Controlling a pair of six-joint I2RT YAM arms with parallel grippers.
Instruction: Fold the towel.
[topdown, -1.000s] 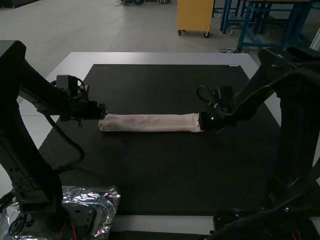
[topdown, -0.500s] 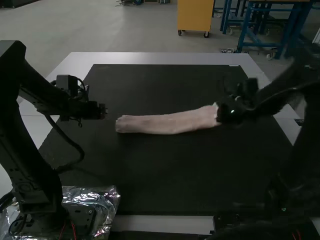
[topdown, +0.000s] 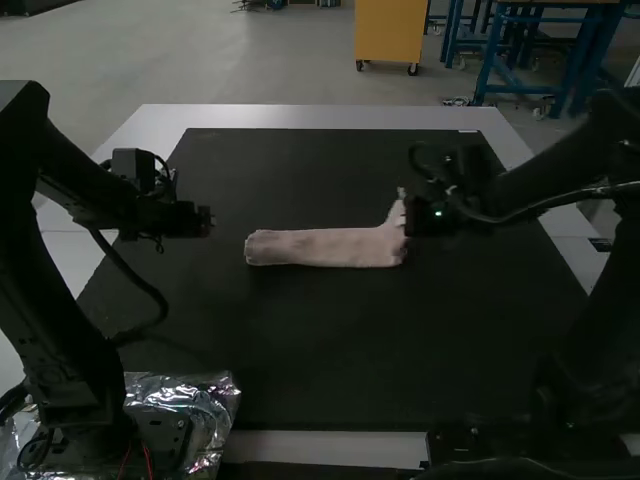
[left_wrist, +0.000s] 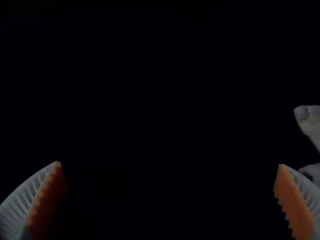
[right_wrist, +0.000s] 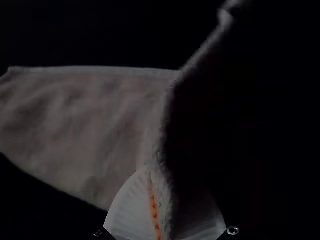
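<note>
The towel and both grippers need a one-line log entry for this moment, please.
towel: narrow strip on black mat, one end raised | right gripper: shut on raised end | left gripper: open, empty

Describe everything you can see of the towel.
The towel is pale pink, fuzzy-looking, and gathered into a narrow strip lying crosswise on the black mat; how many layers it has, I cannot tell. The end toward the right arm is bent up and pinched by the right gripper; the other end lies free, away from the left gripper.
</note>
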